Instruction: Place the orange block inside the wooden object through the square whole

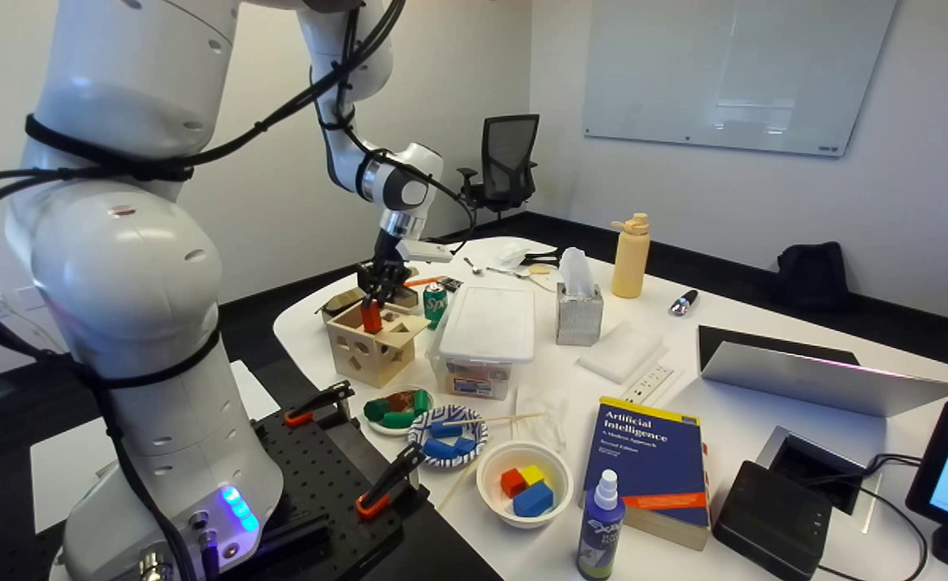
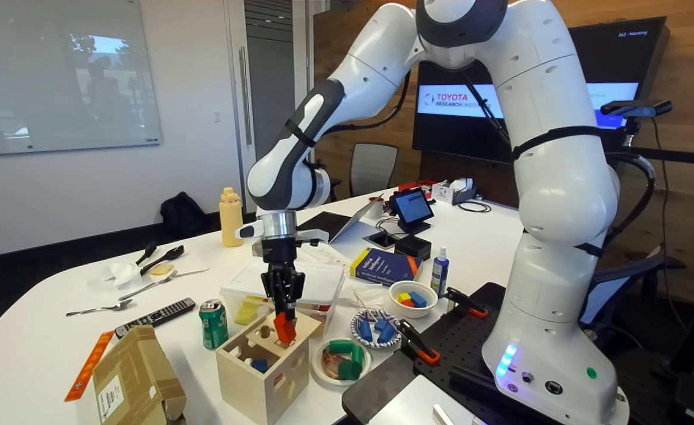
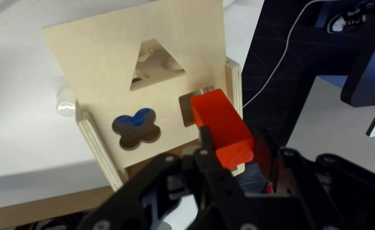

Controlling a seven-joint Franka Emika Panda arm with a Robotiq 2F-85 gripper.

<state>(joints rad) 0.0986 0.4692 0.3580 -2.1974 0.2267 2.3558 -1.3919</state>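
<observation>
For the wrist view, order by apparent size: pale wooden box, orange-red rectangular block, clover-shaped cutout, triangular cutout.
1. Pale wooden box
2. Orange-red rectangular block, likely enlarged by nearness to the camera
3. Clover-shaped cutout and triangular cutout: too alike to rank

One hand [image 3: 233, 140], one wooden object [image 2: 251, 383], one can [image 2: 213, 326], three green pieces [image 2: 357, 355]

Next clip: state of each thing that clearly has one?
gripper: closed on the orange block
orange block: gripped, not yet inside
wooden box: partly open on top
plastic container: covered
soda can: upright
water bottle: upright, capped
laptop: open
tablet: lit
wall display: on
book: closed
</observation>
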